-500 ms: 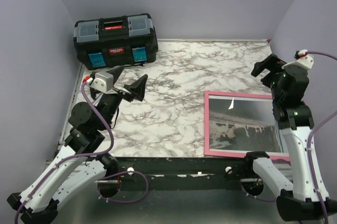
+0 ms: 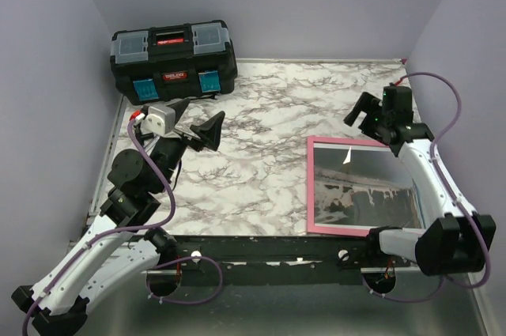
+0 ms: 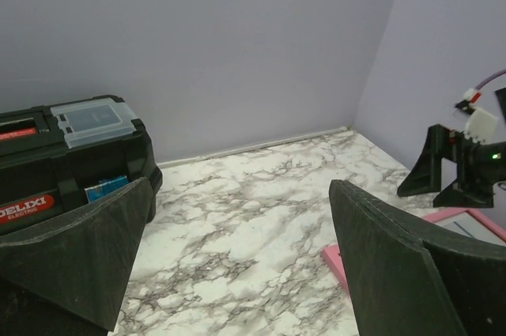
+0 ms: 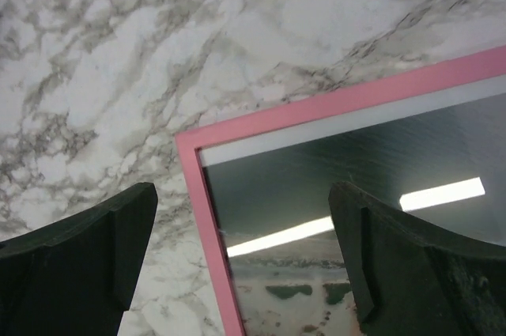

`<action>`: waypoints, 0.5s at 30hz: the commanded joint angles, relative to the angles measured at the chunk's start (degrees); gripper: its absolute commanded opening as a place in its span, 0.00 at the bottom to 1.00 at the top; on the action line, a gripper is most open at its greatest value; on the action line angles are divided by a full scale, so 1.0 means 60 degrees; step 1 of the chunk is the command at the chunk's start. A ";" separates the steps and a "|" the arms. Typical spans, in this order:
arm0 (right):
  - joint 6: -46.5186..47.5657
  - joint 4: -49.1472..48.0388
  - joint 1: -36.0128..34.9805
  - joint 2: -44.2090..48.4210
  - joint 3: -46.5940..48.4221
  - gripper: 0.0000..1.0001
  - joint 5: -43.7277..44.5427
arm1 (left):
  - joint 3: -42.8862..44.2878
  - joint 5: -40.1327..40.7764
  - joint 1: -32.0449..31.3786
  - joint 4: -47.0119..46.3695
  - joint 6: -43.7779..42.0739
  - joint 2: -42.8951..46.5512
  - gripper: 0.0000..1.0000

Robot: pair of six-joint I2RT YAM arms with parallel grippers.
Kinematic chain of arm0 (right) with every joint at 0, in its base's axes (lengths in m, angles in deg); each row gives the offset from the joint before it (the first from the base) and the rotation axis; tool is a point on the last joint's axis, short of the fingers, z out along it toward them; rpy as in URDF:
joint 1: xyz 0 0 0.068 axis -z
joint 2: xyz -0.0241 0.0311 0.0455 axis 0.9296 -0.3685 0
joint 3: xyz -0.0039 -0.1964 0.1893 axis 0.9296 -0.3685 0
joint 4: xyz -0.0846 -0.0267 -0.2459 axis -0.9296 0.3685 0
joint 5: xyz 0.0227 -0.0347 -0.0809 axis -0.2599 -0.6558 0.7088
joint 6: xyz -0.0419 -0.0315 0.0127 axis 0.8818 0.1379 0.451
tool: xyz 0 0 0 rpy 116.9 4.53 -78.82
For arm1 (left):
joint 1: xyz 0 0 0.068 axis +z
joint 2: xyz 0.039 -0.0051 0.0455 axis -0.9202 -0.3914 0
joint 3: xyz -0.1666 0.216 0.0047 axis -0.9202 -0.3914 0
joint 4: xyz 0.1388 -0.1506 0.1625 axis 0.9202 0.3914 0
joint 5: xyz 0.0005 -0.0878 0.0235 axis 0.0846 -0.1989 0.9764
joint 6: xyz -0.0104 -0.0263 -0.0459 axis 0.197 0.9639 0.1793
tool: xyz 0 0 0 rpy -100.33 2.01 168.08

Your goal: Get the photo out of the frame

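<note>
The pink frame [image 2: 310,186] lies flat at the near right of the marble table, with the greyscale photo [image 2: 360,190] inside it behind reflective glazing. My right gripper [image 2: 365,115] is open and empty, hovering over the frame's far left corner. In the right wrist view that corner of the frame [image 4: 198,194] and the photo [image 4: 332,194] lie between the open fingers of the right gripper [image 4: 243,201]. My left gripper [image 2: 196,124] is open and empty, raised above the table's left side. The left wrist view shows its spread fingers [image 3: 241,194] and a bit of the frame [image 3: 336,261].
A black toolbox [image 2: 172,59] with blue latches stands at the far left corner, and also shows in the left wrist view [image 3: 71,154]. Lilac walls close in the table on three sides. Bare marble [image 2: 261,146] lies between the two arms.
My right arm has stretched out, and its gripper has moved left and down from the far right edge to above the frame's far left corner. The left arm has hardly moved.
</note>
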 commanded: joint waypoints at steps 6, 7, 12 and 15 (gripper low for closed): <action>-0.0366 0.0992 -0.3254 -0.2427 0.0692 0.99 0.0675 | 0.0230 -0.0208 -0.0018 0.0132 0.0283 -0.0331 0.99; -0.0372 0.0999 -0.3522 -0.2529 0.0730 0.98 0.0910 | 0.0205 -0.0181 -0.0025 0.0108 0.0270 -0.0380 0.99; -0.0281 0.1292 -0.4135 -0.3238 0.1095 0.79 0.1575 | 0.0216 -0.0156 -0.0018 0.0159 0.0267 -0.0479 0.99; -0.0456 0.1457 -0.4505 -0.3724 0.1381 0.69 0.1927 | 0.0200 -0.0191 -0.0017 0.0135 0.0268 -0.0483 0.99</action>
